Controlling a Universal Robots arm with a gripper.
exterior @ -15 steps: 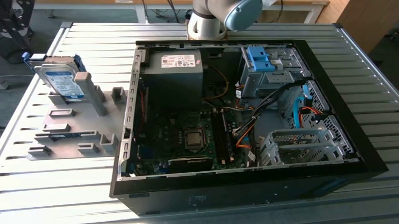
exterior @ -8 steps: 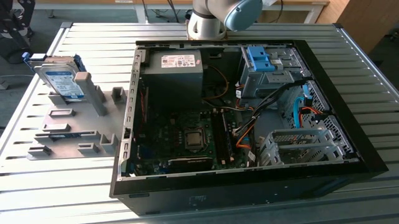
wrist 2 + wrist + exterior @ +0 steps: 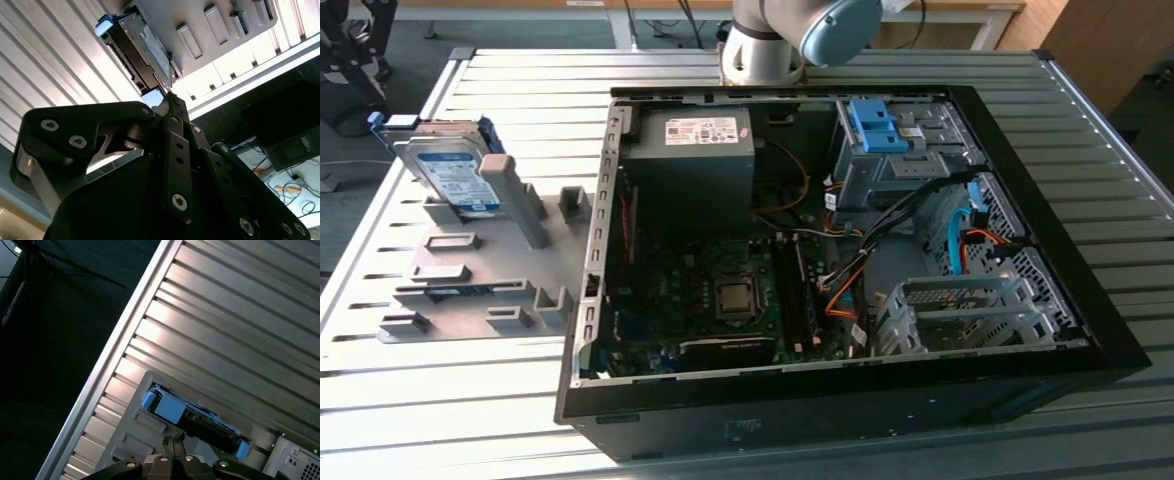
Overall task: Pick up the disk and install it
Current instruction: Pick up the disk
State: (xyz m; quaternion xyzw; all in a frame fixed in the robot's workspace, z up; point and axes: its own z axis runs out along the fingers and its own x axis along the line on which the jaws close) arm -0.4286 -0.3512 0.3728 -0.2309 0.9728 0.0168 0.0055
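Observation:
The disk (image 3: 454,172) is a silver drive with a white-and-blue label in a blue bracket. It stands on edge in a slot of the grey fixture plate (image 3: 480,290) at the exterior view's left. The disk (image 3: 142,47) (image 3: 192,417) appears in both wrist views. My gripper (image 3: 169,100) (image 3: 173,439) hovers above the fixture, close to the disk. Its black fingertips are pressed together with nothing between them. The arm (image 3: 781,40) rises behind the computer case.
An open black computer case (image 3: 1067,250) lies on the slatted metal table (image 3: 534,90). Inside are a grey power supply (image 3: 694,150), a drive cage with a blue bracket (image 3: 881,125), a bare metal cage (image 3: 961,310) and loose cables. The fixture has several low grey blocks.

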